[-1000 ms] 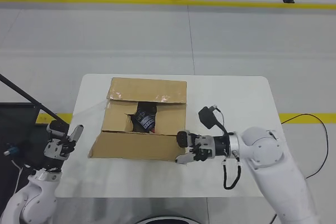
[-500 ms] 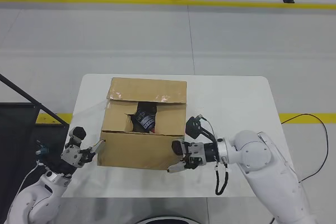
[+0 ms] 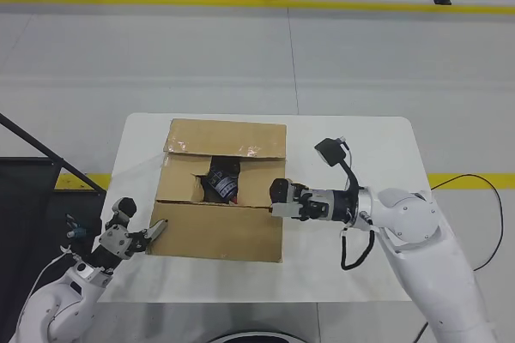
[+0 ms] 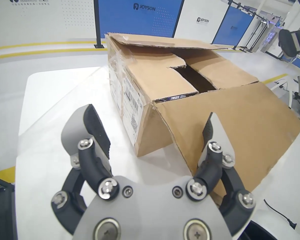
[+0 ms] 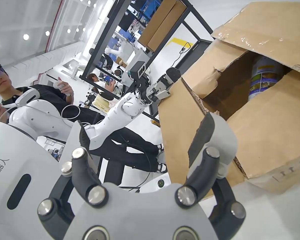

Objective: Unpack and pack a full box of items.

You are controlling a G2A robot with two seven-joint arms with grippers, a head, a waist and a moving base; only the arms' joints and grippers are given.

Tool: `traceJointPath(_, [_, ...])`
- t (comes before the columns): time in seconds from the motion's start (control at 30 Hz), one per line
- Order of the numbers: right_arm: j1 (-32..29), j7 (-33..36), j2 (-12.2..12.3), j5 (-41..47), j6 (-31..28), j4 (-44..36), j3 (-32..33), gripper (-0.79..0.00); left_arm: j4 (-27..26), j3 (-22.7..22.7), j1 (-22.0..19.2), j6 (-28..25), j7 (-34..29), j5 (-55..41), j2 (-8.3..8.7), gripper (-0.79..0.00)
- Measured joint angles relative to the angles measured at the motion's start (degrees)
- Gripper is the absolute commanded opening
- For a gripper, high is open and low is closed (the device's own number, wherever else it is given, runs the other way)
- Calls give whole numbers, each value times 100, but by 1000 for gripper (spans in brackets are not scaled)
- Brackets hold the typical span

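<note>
Cardboard box [image 3: 227, 137] is sitting mid-desk [image 3: 352, 146], top flaps only partly folded, so there's a gap showing a dark labelled can [image 3: 223, 183] standing inside. The near flap [image 3: 215, 231] is sticking out toward the robot at a slant. The left end effector [image 3: 148, 236] is hovering at that flap's left corner with its fingers spread wide, not pinching anything. The right end effector [image 3: 279, 199] is sitting at the flap's right edge, also spread, with the cardboard edge running between its fingers. Can't tell if either one is actually touching it.
</note>
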Motion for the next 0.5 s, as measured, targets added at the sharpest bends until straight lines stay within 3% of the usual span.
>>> traceJointPath(0.4, [-5, -6, -1, 7, 3, 2, 0, 0, 0, 0, 0, 1, -1, -2, 0, 0])
traceJointPath(0.5, [18, -282, -30, 402, 172, 170, 10, 0, 0, -1, -2, 5, 1, -4, -1, 0])
